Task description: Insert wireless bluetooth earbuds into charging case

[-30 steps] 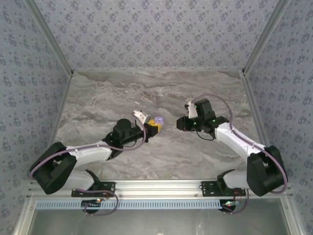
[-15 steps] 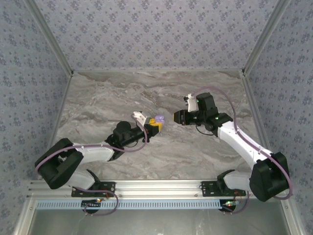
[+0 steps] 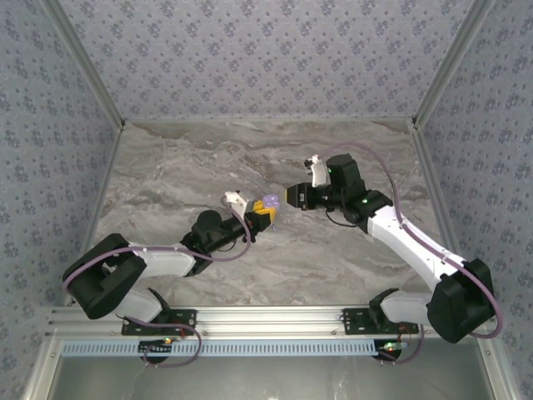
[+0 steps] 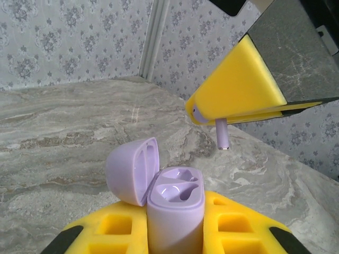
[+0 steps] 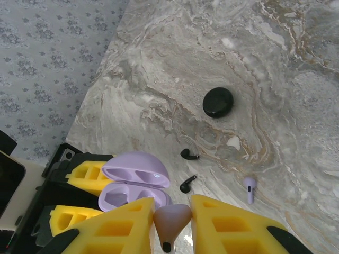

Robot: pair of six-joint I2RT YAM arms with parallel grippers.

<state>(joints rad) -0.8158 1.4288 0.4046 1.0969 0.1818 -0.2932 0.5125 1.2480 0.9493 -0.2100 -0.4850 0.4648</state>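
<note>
Glossy black plastic charging case (image 5: pixel 217 102), lilac case (image 4: pixel 175 222) — smooth satin plastic, polished marble-look table (image 5: pixel 275 63)

A grey-brown marbled tabletop (image 3: pixel 183 158) with pale veins forms the floor of the cell. Wallpaper in pale blue-grey with a small repeating floral motif covers the back wall (image 3: pixel 266 58), the left wall (image 3: pixel 42 150) and the right wall (image 3: pixel 495 150). Silver metal posts (image 3: pixel 86 62) mark the back corners. An aluminium rail (image 3: pixel 275 317) runs along the near edge. The light is soft and even
</note>
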